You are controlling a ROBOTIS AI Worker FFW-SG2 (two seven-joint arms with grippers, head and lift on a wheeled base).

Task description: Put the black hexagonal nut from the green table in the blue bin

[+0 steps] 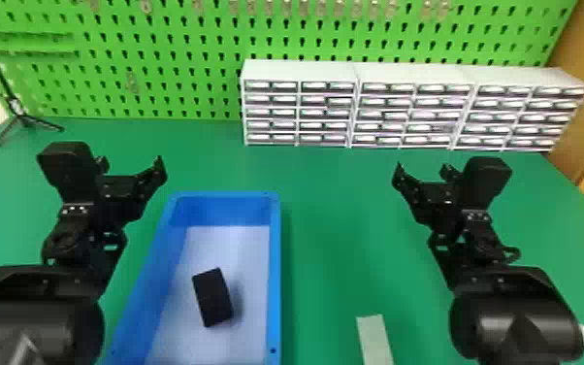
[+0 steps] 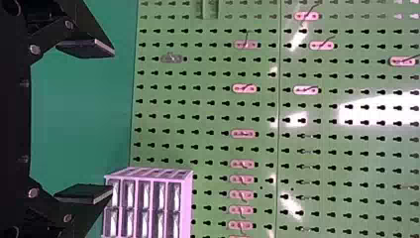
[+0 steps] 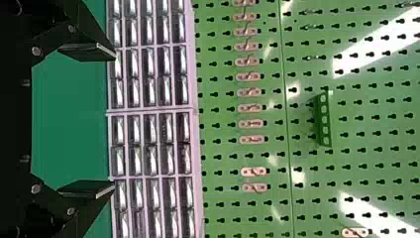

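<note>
A pale strip (image 1: 375, 340) lies on the green bench (image 1: 325, 218), to the right of the blue bin (image 1: 276, 272). Inside the bin, the black nut (image 1: 212, 297) rests on the whitish floor, slightly askew, looking like a rectangular block from here. Farther on, the left pincer (image 1: 131, 164) hangs near the bin's far left corner, released, its fingers spread; the right pincer (image 1: 422, 169), well apart from the bin, is likewise released. Beyond stand a small tripod (image 1: 25, 120), white drawer cabinets (image 1: 300, 70) and a green pegboard (image 1: 160, 60).
</note>
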